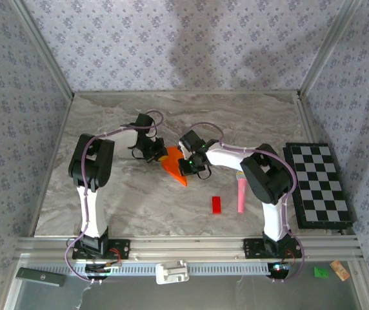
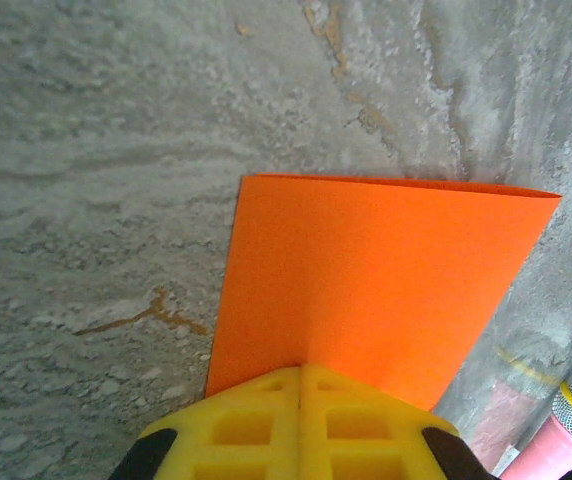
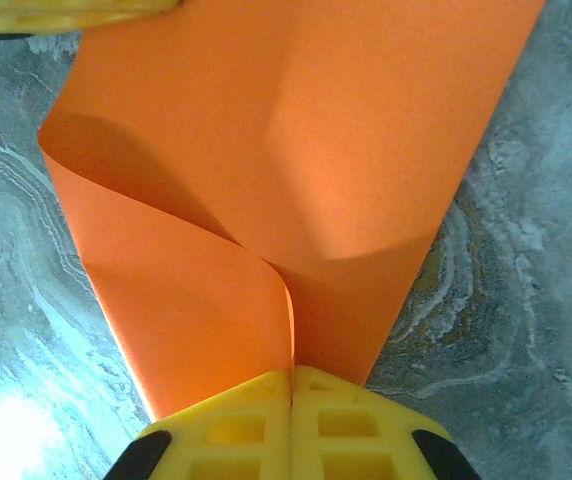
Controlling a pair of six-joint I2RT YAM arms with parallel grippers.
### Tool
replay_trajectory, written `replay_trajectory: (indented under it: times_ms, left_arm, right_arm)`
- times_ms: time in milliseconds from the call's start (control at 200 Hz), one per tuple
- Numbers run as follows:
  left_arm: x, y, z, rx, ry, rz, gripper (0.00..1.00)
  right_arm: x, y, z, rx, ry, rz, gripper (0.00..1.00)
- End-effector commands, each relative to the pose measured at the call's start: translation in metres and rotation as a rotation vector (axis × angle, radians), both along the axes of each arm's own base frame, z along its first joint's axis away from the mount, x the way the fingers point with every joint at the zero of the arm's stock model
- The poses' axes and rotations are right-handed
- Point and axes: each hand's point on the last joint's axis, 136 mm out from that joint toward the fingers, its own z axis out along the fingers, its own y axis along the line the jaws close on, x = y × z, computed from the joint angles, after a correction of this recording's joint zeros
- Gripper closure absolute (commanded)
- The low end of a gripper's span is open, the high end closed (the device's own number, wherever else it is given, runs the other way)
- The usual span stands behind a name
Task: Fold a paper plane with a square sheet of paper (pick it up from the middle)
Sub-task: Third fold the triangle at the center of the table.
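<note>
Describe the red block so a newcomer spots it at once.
On the marble table, look at the near half, left of the checkerboard. The red block lies flat just left of the pink microphone. It is small, rectangular and red, unlike the larger orange sheet of paper farther back.

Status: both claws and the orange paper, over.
Left claw shut on orange paper. Right claw shut on it too, sheet curled between. Red block, pink microphone lie apart.
</note>
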Motion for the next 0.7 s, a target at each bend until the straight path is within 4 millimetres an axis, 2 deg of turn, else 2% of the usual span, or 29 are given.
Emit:
replay_trajectory:
  times_ms: [0, 350, 695]
  left_arm:
    - [-0.020, 0.010, -0.030, 0.095, 0.084, -0.025, 1.00]
    - [-0.024, 0.012, -0.041, 0.129, 0.107, -0.047, 1.00]
    - [-0.024, 0.012, -0.042, 0.141, 0.108, -0.056, 1.00]
  right_arm:
    - [0.008, -0.002, 0.015, -0.005, -0.025, -0.024, 1.00]
    - [0.007, 0.001, 0.027, 0.028, -0.048, -0.003, 1.00]
    - [0.007, -0.005, 0.016, -0.013, -0.035, -0.022, 1.00]
